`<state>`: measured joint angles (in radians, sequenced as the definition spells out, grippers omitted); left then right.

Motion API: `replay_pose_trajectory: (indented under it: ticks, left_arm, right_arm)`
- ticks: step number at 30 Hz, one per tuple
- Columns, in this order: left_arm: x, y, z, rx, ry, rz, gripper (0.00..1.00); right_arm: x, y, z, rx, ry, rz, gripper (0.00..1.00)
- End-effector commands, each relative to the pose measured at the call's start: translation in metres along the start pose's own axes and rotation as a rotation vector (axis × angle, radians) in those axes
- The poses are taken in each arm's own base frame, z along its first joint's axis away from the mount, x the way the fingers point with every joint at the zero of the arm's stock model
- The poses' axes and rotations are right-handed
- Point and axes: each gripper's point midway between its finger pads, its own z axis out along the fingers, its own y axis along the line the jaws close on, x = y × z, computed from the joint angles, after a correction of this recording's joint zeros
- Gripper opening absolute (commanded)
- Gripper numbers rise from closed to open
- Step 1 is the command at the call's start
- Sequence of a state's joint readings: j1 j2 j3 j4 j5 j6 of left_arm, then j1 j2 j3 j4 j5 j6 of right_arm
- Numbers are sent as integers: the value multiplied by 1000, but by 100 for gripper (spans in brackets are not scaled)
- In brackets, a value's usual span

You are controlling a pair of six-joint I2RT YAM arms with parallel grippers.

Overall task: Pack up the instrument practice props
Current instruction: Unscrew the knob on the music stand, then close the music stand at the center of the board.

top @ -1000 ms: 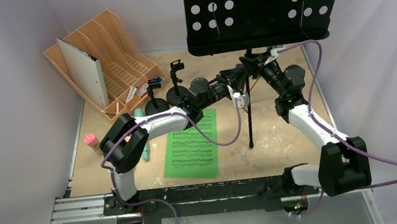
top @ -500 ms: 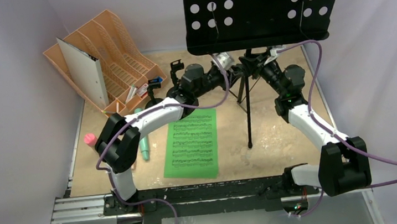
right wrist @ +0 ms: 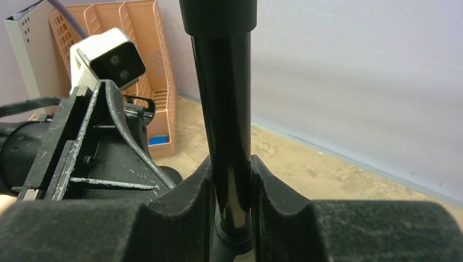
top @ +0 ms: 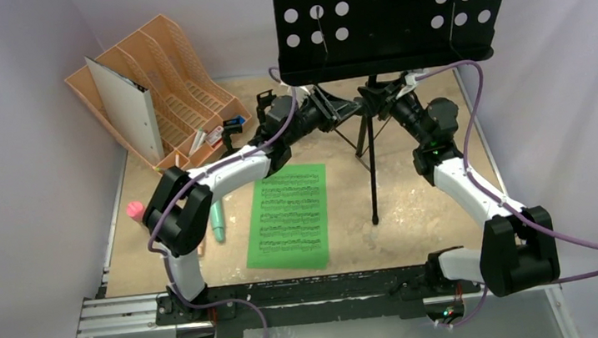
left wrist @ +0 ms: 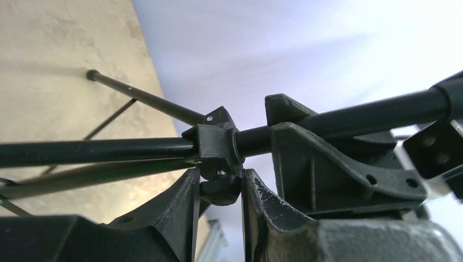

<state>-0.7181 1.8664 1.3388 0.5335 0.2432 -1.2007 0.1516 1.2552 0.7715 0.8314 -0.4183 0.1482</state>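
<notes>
The black tripod (top: 372, 170) stands at the back of the table, with its perforated music desk (top: 397, 12) on top. My left gripper (left wrist: 220, 188) is shut on the small black knob under the tripod's leg collar (left wrist: 214, 143). It reaches in from the left, below the desk (top: 332, 112). My right gripper (right wrist: 232, 185) is shut on the tripod's upright pole (right wrist: 224, 98). A green sheet-music page (top: 288, 218) lies flat in the middle. Under my left arm are a teal microphone (top: 217, 221) and a pink one (top: 136, 210). Two clip poles (top: 231, 129) (top: 264, 104) stand near the rack.
An orange slotted file rack (top: 186, 80) with a grey binder (top: 126, 107) fills the back left corner. The tripod's legs (top: 349, 138) spread over the sandy table top (top: 417, 207). Pale walls close in on the left, the back and the right.
My left arm has swung back and left, and its wrist has rolled over at the tripod's collar. The music desk and front leg have shifted slightly left. The right arm has stayed still.
</notes>
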Motion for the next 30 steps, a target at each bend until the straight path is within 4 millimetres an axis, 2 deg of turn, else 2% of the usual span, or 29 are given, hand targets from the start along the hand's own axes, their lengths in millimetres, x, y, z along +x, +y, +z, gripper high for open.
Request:
replay_pose_trajectory:
  ticks: [1, 5, 10, 17, 21, 24, 27, 30]
  left_arm:
    - [-22, -27, -5, 97, -98, -364, 18]
    - [-16, -25, -7, 119, -95, -468, 23]
    - [-22, -29, -12, 117, -132, -413, 37]
    - [-47, -35, -22, 77, -260, -51, 41]
    - [-58, -29, -29, 6, -317, 160, 41]
    - [-53, -39, -27, 46, -291, 300, 42]
    - [-42, -47, -24, 76, -246, 431, 45]
    - [-39, -50, -24, 103, -262, 563, 50]
  right_arm:
    - [-36, -3, 0, 23, -74, -17, 2]
    - [-35, -3, 0, 23, -73, -16, 2]
    - [-36, -2, -1, 21, -75, -17, 2]
    - [-36, -1, -2, 21, -77, -16, 2]
    - [-39, -1, -2, 22, -81, -20, 2]
    - [-39, -1, -2, 17, -80, -21, 2]
    - [-38, -1, -2, 17, -80, -20, 2]
    - [-38, -1, -2, 16, -79, -19, 2]
